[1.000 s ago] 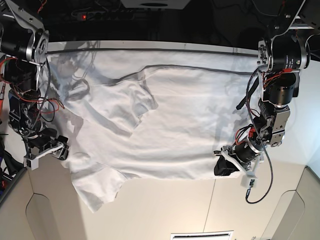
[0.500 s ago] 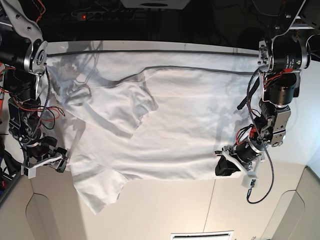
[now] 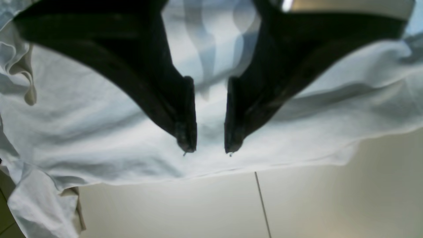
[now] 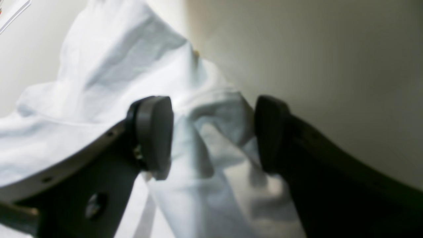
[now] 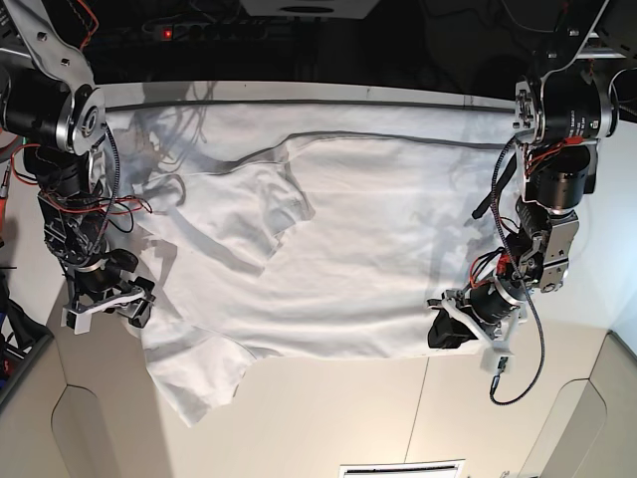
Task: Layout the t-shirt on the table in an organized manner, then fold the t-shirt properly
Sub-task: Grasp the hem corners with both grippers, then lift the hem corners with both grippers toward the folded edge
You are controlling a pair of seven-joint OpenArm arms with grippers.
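The white t-shirt (image 5: 348, 249) lies spread over the table (image 5: 348, 418), wrinkled, with a sleeve (image 5: 199, 378) hanging toward the front left. My left gripper (image 5: 445, 331) is at the shirt's front right hem. In the left wrist view the gripper (image 3: 208, 148) is open with a narrow gap, just above the cloth (image 3: 99, 132) near its hem. My right gripper (image 5: 114, 304) is at the shirt's left edge. In the right wrist view the gripper (image 4: 213, 135) is open, its pads (image 4: 155, 132) on either side of a raised fold of shirt (image 4: 109, 66).
A dark seam (image 3: 261, 198) crosses the bare table (image 3: 198, 208) in front of the hem. Rounded cut-outs (image 5: 109, 438) mark the front edge at both sides. A power strip with a red light (image 5: 169, 33) sits behind the table. Loose cables hang from both arms.
The right arm's gripper dipped toward the front, then moved in to the shirt's left edge. The left arm and the shirt have barely moved.
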